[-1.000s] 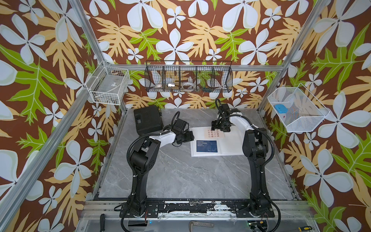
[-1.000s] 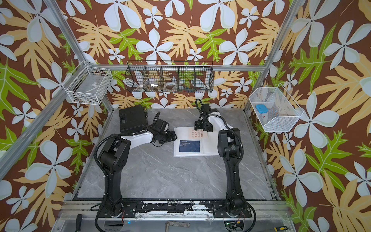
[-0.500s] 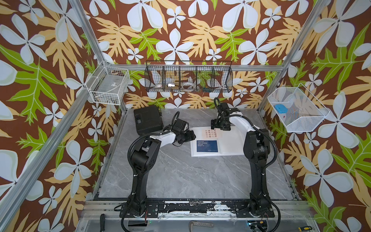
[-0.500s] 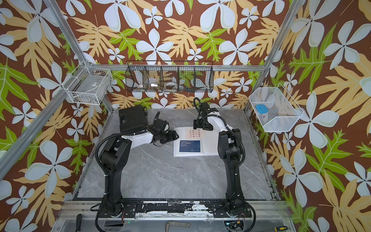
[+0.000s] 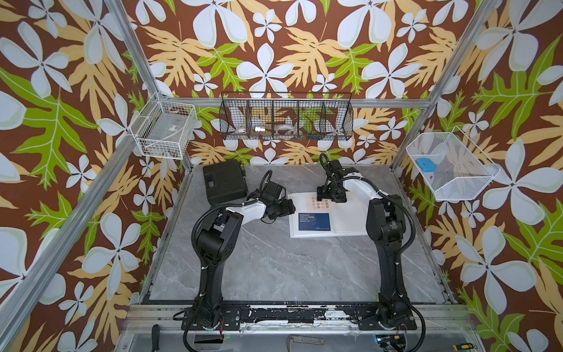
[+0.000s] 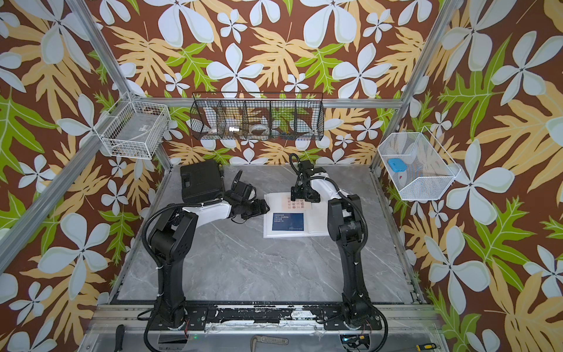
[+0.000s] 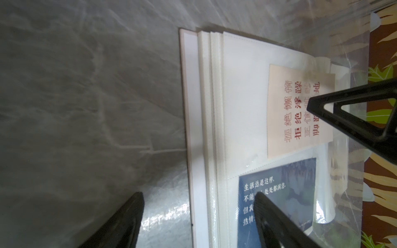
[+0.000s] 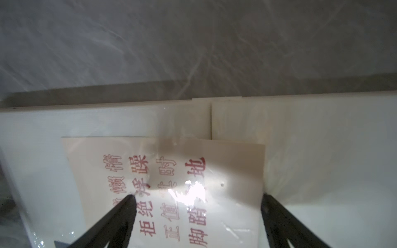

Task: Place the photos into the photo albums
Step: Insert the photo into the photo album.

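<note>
1. Nearest you, the grey marble table (image 5: 274,268) lies bare between the two arm bases.
2. Past that, the photo album (image 5: 347,221) lies open and flat on the table, right of centre. You will find the navy photo (image 5: 314,221) on the near half of its left page, under glossy film.
3. Your left gripper (image 5: 289,208) sits low at the album's left edge. In the left wrist view its jaws stand wide and hold nothing (image 7: 198,195): one finger is over the table, the other over the navy photo.
4. Just behind the navy photo, the cream photo (image 5: 320,204) lies on the far half of the same page. Part of its red print looks hazy, as if under clear film.
5. Your right gripper (image 5: 330,195) hangs over the cream photo with jaws spread wide, straddling it (image 8: 197,198). You cannot tell whether the tips touch it.
6. The black case (image 5: 225,184) lies at the far left of the table.
7. On the walls hang a white wire basket (image 5: 164,134), a black wire basket (image 5: 286,117) and a white mesh basket (image 5: 451,166).
</note>
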You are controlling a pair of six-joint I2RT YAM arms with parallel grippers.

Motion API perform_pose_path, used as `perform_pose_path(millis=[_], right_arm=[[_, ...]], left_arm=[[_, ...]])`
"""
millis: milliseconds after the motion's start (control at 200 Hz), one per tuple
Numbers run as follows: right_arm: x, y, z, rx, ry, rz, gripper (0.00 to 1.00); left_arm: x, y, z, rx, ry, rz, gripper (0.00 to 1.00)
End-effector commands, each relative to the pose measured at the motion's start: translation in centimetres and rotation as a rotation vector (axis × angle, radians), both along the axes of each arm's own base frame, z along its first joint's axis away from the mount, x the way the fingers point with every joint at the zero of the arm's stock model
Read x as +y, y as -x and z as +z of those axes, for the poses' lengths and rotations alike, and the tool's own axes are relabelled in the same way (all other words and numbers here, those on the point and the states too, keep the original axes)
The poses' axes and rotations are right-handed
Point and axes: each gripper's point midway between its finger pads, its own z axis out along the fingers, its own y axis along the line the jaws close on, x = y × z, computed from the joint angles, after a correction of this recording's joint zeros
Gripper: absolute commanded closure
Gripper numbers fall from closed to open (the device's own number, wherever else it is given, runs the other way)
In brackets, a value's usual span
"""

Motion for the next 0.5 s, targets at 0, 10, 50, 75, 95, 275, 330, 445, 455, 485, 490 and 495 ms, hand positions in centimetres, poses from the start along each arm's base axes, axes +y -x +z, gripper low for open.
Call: perform_pose_path(millis=[0,10,50,75,95,275,330,445,455,485,490,495], right_arm=[[1.4,-0.1,0.2,-0.011,-0.036,0.020,0.07],[1.5,-0.1,0.2,-0.012,-0.039,0.022,0.07],[1.9,-0.2,0.3,-0.013,-0.053,0.029,0.07],[2.2,-0.2,0.3,-0.016,-0.059,0.034,0.07],[2.3,-0.2,0.4,-0.017,-0.062,0.036,0.07],[3.8,-0.1,0.4,-0.005,-0.132,0.056,0.07],[4.0,0.0,0.1,0.008,-0.140,0.060,0.07],[4.6,0.2,-0.5,0.023,-0.170,0.060,0.07],[4.6,0.2,-0.5,0.025,-0.173,0.060,0.07],[4.9,0.3,-0.6,0.028,-0.183,0.064,0.07],[5.0,0.3,-0.6,0.029,-0.188,0.065,0.07],[5.0,0.3,-0.6,0.029,-0.188,0.065,0.07]], left_arm=[[0.5,0.2,-0.1,0.005,-0.024,0.000,0.18],[0.4,0.2,-0.1,0.005,-0.025,-0.002,0.18],[0.5,0.1,-0.1,0.005,-0.027,-0.001,0.18],[0.5,0.1,-0.1,0.006,-0.027,-0.003,0.18],[0.4,0.1,-0.1,0.006,-0.026,-0.004,0.18],[0.3,0.1,-0.3,0.015,-0.023,-0.007,0.18],[0.1,0.2,-0.4,0.018,-0.019,-0.012,0.18],[0.1,0.1,-0.4,0.021,-0.015,-0.015,0.18],[0.0,0.1,-0.4,0.021,-0.014,-0.015,0.18],[0.0,0.1,-0.4,0.020,-0.013,-0.015,0.18],[0.0,0.1,-0.4,0.021,-0.013,-0.016,0.18],[0.0,0.1,-0.4,0.022,-0.013,-0.015,0.18]])
